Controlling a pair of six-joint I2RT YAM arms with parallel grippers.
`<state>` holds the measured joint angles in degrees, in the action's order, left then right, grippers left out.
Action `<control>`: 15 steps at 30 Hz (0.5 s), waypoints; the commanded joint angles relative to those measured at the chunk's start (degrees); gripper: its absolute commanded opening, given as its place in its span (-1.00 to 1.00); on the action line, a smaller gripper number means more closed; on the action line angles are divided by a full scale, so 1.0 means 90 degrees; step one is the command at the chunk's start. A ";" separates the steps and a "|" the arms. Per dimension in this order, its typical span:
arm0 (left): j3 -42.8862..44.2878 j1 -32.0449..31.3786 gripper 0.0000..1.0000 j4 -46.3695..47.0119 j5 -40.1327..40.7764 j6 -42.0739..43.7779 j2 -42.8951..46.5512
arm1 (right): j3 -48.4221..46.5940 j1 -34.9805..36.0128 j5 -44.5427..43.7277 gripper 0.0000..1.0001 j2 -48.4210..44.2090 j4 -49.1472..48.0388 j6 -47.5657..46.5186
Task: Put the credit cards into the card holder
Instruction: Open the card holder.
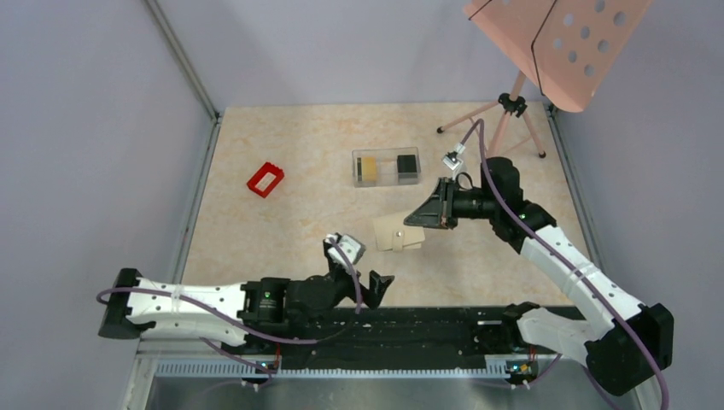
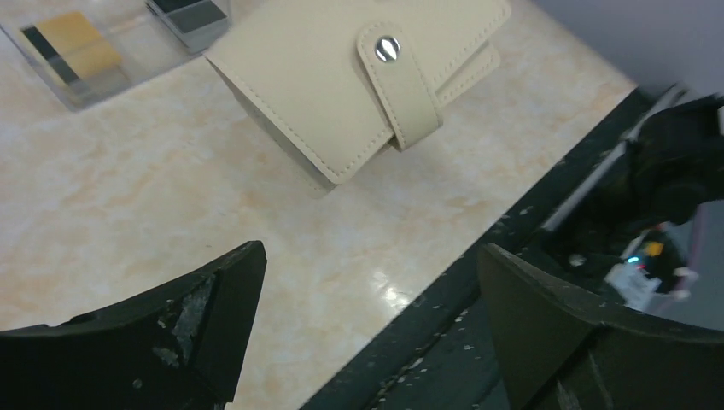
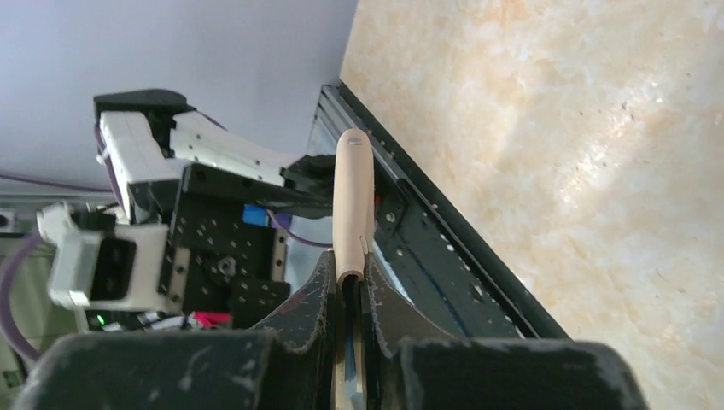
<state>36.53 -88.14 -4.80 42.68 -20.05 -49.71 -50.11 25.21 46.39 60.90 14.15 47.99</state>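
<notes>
The card holder (image 1: 395, 232), a beige wallet with its strap snapped closed, is held up above mid-table. My right gripper (image 1: 420, 219) is shut on its right edge. In the right wrist view the card holder (image 3: 353, 196) stands edge-on between the fingers of that gripper (image 3: 346, 278). My left gripper (image 1: 369, 280) hangs open near the front edge, just short of the card holder (image 2: 333, 85), with nothing between its jaws (image 2: 371, 316). The credit cards sit in a clear box (image 1: 386, 166), a yellow one (image 1: 368, 168) and a black one (image 1: 407, 164). The left wrist view also shows the yellow card (image 2: 72, 43).
A small red frame (image 1: 265, 179) lies at the left of the table. A pink music stand (image 1: 512, 107) on a tripod occupies the back right corner. The black rail (image 2: 444, 342) runs along the front edge under my left gripper. Grey walls close in both sides.
</notes>
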 commanded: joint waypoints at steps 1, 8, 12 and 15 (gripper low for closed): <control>-0.0424 0.0258 0.98 0.1135 -0.0463 -0.1936 0.0964 | 0.0332 -0.0031 0.0113 -1.00 -0.0305 0.0093 -0.0708; 0.0329 0.2688 0.95 -0.0069 -0.3972 -0.3249 0.0888 | 0.1003 -0.0035 0.0556 -1.00 -0.0506 -0.0776 -0.0500; 0.0690 0.3278 0.97 0.0247 -0.5378 -0.3419 0.0239 | 0.1191 -0.0032 0.0720 -1.00 -0.0535 -0.1026 -0.0432; 0.0796 0.3589 0.90 0.0918 -0.6328 -0.3644 -0.0368 | 0.1280 -0.0034 0.0813 -1.00 -0.0545 -0.1128 -0.0377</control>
<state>41.19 -58.67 -2.98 3.33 -48.18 -47.57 -38.87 25.21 50.81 57.91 9.58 44.16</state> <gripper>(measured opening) 0.978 0.055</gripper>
